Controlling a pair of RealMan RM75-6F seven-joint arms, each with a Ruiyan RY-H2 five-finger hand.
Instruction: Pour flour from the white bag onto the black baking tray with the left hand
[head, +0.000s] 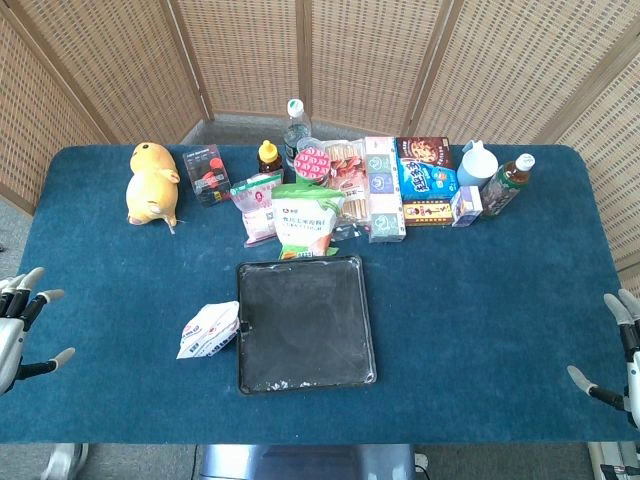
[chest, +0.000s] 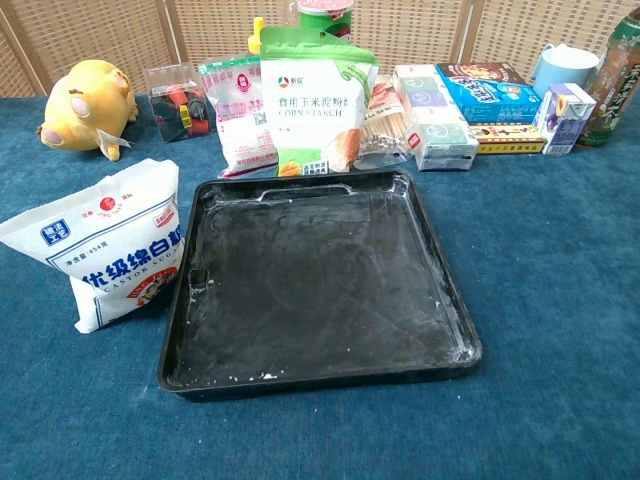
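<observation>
A black baking tray (head: 305, 322) (chest: 320, 285) lies at the middle of the blue table, with white powder dusting along its rim and corners. A white bag (head: 208, 331) (chest: 113, 243) with blue and red print stands just left of the tray, touching its left edge in the chest view. My left hand (head: 18, 325) sits at the far left edge of the head view, fingers apart, holding nothing, well away from the bag. My right hand (head: 620, 355) is at the far right edge, fingers spread and empty. Neither hand shows in the chest view.
Behind the tray stand a corn starch pouch (head: 307, 221) (chest: 315, 100), a pink pouch (head: 257, 205), bottles (head: 294, 125), snack boxes (head: 426, 180) and a green bottle (head: 508, 182). A yellow plush toy (head: 152, 183) (chest: 88, 103) lies back left. Wicker screens surround the table.
</observation>
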